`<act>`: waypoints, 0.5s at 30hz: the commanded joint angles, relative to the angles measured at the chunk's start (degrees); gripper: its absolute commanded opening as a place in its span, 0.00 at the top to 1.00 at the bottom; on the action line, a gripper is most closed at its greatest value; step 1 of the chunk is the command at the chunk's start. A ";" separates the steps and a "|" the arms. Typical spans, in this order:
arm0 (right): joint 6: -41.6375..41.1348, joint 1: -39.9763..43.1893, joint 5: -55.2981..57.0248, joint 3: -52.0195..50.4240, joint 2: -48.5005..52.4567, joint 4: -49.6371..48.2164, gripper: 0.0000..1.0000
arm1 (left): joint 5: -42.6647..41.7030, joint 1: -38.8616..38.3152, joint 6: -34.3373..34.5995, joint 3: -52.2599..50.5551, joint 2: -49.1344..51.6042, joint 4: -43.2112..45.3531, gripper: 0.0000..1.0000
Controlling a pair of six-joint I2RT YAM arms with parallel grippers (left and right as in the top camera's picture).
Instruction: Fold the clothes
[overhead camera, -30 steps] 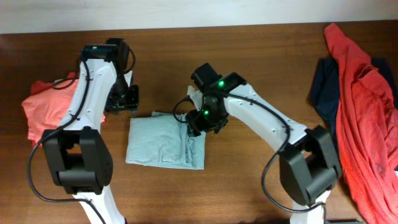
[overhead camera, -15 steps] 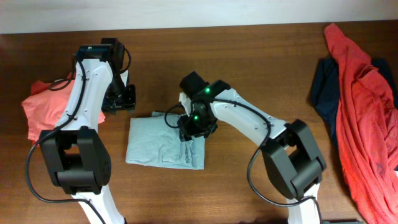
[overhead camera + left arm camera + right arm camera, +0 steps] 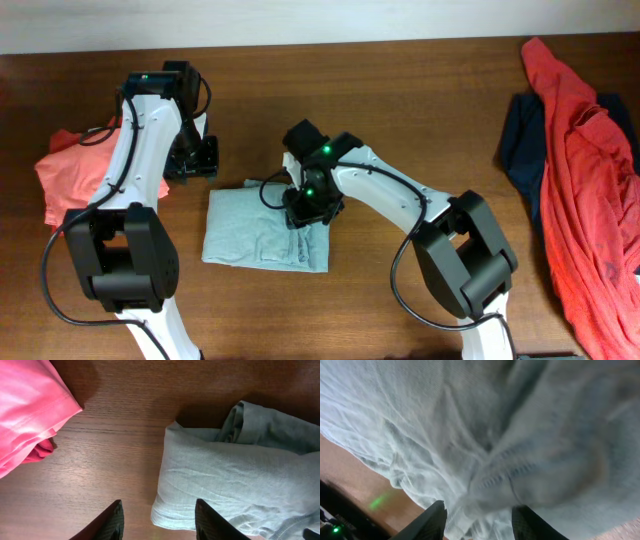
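A pale grey-blue T-shirt [image 3: 245,232] lies folded into a rough rectangle mid-table, with wrinkles on its right side. My right gripper [image 3: 306,206] presses down on its upper right part. In the right wrist view the fingers [image 3: 429,522] stand apart with bunched grey cloth [image 3: 470,425] between them [image 3: 480,522]. My left gripper [image 3: 192,160] hangs over bare wood just up-left of the shirt. It is open [image 3: 159,521], and the shirt's near corner [image 3: 220,475] lies below by its right finger.
A folded coral-red tee [image 3: 68,175] [image 3: 25,410] lies at the left edge behind the left arm. At the far right a long coral-red garment [image 3: 585,190] is draped over a navy piece [image 3: 520,145]. The wooden table [image 3: 420,90] runs to a pale wall at the back.
My right gripper has slid left over the grey shirt, and its jaws have narrowed on the cloth. The left arm shifted slightly, its jaws unchanged.
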State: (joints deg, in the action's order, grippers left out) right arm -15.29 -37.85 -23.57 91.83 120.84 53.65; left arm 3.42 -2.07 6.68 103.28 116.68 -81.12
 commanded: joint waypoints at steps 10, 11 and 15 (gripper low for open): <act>-0.85 -1.51 -1.36 0.24 2.25 -0.46 0.96 | -0.39 0.26 -0.74 0.70 -1.40 0.11 0.54; -0.61 -1.51 -1.36 0.24 1.97 0.22 0.96 | -0.39 0.26 -0.74 0.70 -1.40 0.07 0.54; 1.51 -1.40 -1.20 0.39 -0.46 3.39 0.96 | -0.37 0.33 -0.96 0.70 -1.40 0.00 0.54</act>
State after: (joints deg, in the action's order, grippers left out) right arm -15.55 -38.94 -24.36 91.83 122.52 55.70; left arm 3.40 -2.07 6.66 103.28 116.68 -81.14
